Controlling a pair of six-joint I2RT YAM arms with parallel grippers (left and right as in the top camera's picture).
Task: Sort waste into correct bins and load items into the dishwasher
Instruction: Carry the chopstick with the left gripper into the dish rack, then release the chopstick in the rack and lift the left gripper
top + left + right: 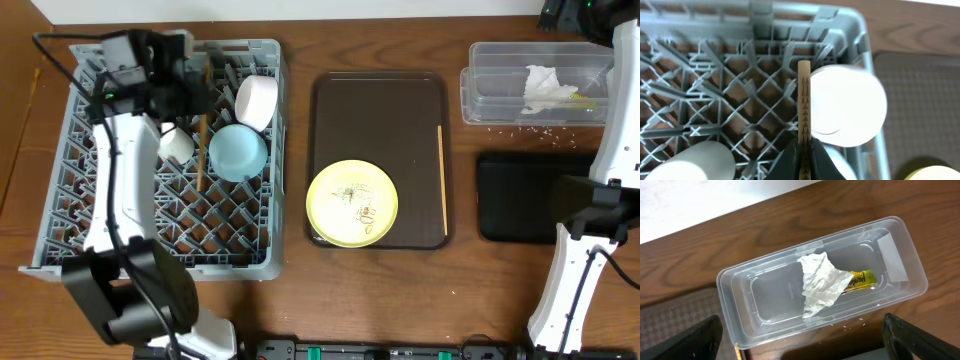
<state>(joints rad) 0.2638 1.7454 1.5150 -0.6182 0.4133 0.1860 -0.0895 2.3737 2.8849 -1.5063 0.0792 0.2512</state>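
Note:
My left gripper [804, 152] is shut on a wooden chopstick [804, 100] and holds it over the grey dish rack [90, 200]. In the overhead view the chopstick [201, 150] lies between the white cup [177, 145] and the light blue bowl [238, 152]. A white bowl [257, 100] leans at the rack's far right. The yellow plate [351, 203] and a second chopstick [441, 180] lie on the brown tray. My right gripper [805, 345] is open and empty above the clear tub [740, 280], which holds the napkin [822, 282] and the snack wrapper [862, 279].
The brown serving tray [380, 100] sits in the middle. The black tray [520, 197] lies in front of the clear tub [490, 85]. Scattered rice bits [540, 128] lie on the table between them. Wooden table surrounds everything.

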